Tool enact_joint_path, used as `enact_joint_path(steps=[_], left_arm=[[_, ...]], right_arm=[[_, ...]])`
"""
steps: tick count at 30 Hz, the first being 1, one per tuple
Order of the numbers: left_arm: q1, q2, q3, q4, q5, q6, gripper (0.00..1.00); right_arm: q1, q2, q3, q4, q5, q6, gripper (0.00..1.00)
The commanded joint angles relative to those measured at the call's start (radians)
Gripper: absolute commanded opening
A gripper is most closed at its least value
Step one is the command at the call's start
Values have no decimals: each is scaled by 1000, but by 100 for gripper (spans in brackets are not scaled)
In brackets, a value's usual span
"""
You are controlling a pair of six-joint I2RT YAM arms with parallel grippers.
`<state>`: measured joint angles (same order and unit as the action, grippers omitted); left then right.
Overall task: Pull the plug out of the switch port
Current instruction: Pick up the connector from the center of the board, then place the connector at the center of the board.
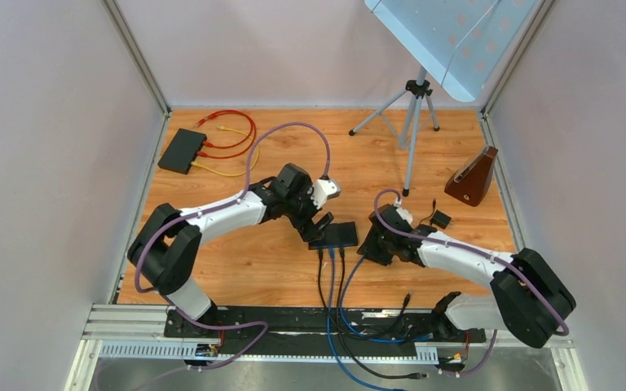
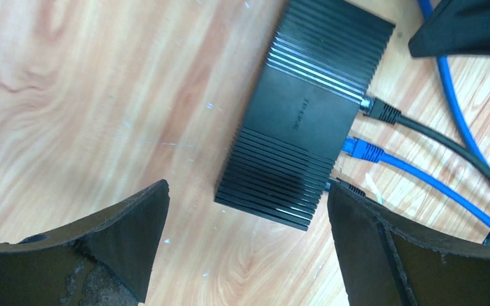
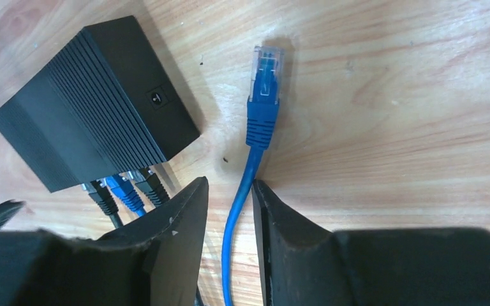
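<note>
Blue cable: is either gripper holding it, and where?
No. The cable runs just behind its plug between the right gripper's parted fingers, unclamped; the left gripper is open, empty.

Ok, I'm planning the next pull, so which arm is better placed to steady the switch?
Probably left. The left gripper hangs over the switch, its wide-open jaws framing one end. The right gripper sits beside it, jaws around the loose blue cable.
</note>
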<state>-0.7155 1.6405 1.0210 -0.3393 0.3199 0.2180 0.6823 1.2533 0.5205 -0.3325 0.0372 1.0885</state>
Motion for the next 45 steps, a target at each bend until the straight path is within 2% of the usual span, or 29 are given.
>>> enact_joint_path(steps=[1,4,7,10,15,19,22,28,32,34,37,41,43,45], left_arm=[[35,-102,-46,155,44,-78,100],[53,-148,-67,185,31,-104,100],[62,-177,-72,199,3,-123,100],[74,-221,-102,236,-40,-149,100],[94,-321,-182,360,-118,-209,100],[101,-389,-226,422,-177,-249,100],[104,-408,-237,433,-202,-258,100],[105,-400,-239,425,-190,-277,100],[105,-395,-235,425,-188,-277,100],[106,-393,-230,421,-190,-272,100],[106,-397,-224,416,-208,-270,100],[106,-403,-223,419,-226,-270,100],[106,-404,-223,420,-230,-273,100],[106,-404,-222,419,-228,-273,100]], right_arm=[[60,75,80,-171,169,60,34],[81,113,100,-212,196,68,24],[84,106,118,-235,220,47,6],[85,44,157,-234,247,-37,1],[78,-148,254,-195,220,-218,0],[70,-295,346,-172,189,-296,0],[68,-409,351,-104,177,-336,0],[66,-585,246,157,65,-345,0],[66,-716,64,430,73,-224,0],[66,-751,-18,496,82,-170,0],[66,-742,-41,526,33,-198,0],[66,-702,67,442,21,-305,0],[66,-674,148,376,43,-438,0],[66,-627,261,239,109,-543,0]])
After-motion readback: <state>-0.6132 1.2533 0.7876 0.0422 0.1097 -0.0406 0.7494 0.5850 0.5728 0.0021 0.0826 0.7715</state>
